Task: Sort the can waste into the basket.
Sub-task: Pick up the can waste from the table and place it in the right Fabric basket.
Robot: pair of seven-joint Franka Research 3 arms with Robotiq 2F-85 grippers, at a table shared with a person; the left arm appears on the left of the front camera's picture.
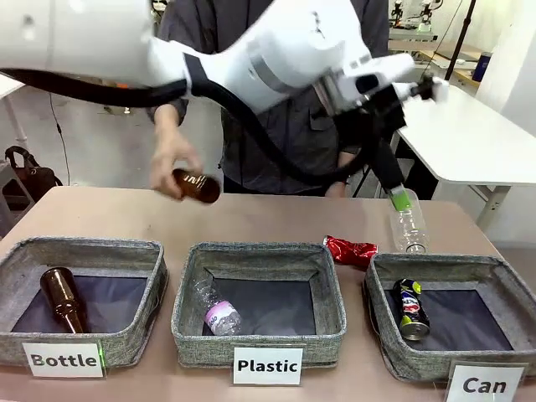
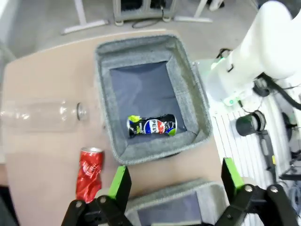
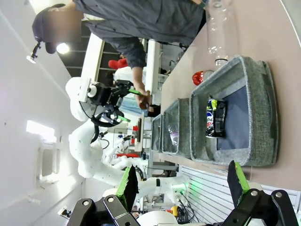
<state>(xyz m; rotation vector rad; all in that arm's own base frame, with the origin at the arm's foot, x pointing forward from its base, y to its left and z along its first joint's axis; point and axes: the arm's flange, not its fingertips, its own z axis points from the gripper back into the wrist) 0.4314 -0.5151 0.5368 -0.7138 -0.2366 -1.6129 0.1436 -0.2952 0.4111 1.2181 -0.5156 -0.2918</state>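
Observation:
The crushed red can (image 1: 350,250) lies on the table just behind the left far corner of the grey "Can" basket (image 1: 444,264). A dark blue-black can (image 1: 409,307) lies inside that basket. My left gripper (image 1: 400,197) hangs open high above the table behind the basket, beside a clear bottle. The left wrist view looks down on the basket (image 2: 197,94), the dark can (image 2: 152,126) in it and the red can (image 2: 89,173) beside it, with the left gripper (image 2: 175,181) open and empty. My right gripper (image 3: 182,181) is open and empty, off to the side of the basket (image 3: 263,94).
A clear plastic bottle (image 1: 409,224) lies on the table behind the Can basket. The person's hand (image 1: 172,163) holds a brown glass bottle (image 1: 194,184) over the far left. The "Bottle" basket (image 1: 84,247) holds a brown bottle, the "Plastic" basket (image 1: 260,251) a clear one.

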